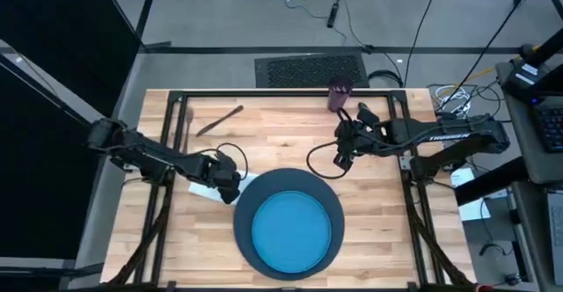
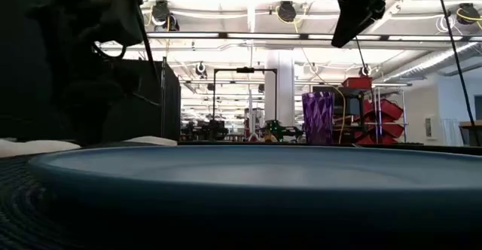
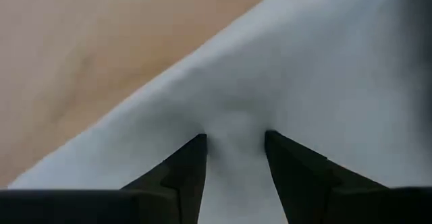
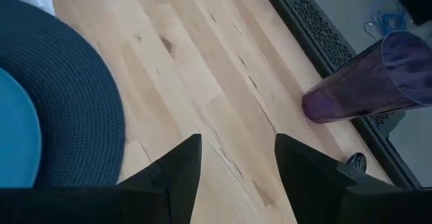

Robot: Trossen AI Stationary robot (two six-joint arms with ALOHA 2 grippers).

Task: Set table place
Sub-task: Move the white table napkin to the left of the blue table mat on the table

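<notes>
Holding its two dark fingers open over the white napkin, the left gripper (image 1: 230,186) sits low on the table (image 1: 290,134), just off the left rim of the dark round mat (image 1: 249,197); the left wrist view shows the cloth beneath the parted tips, not yet gripped. The aim is probably to slide or lift the napkin into its spot beside the mat, where it partly lies already. The blue plate (image 1: 293,229) rests centred on that mat, near the front edge of the table, which suggests the middle of the setting is done. Two pieces of cutlery (image 1: 219,120), a fork and a knife, lie near the far left corner, apparently waiting their turn. The purple cup (image 1: 339,95) stands upright at the far edge, right of centre. The left arm reaches in from the left edge, stretched long and low with the wrist tipped down onto the cloth. The right gripper (image 1: 343,151) hangs above bare planks between the cup and the mat, its fingers spread and holding nothing. Its arm comes in from the right edge, bent at the elbow, and seems to be waiting there.
</notes>
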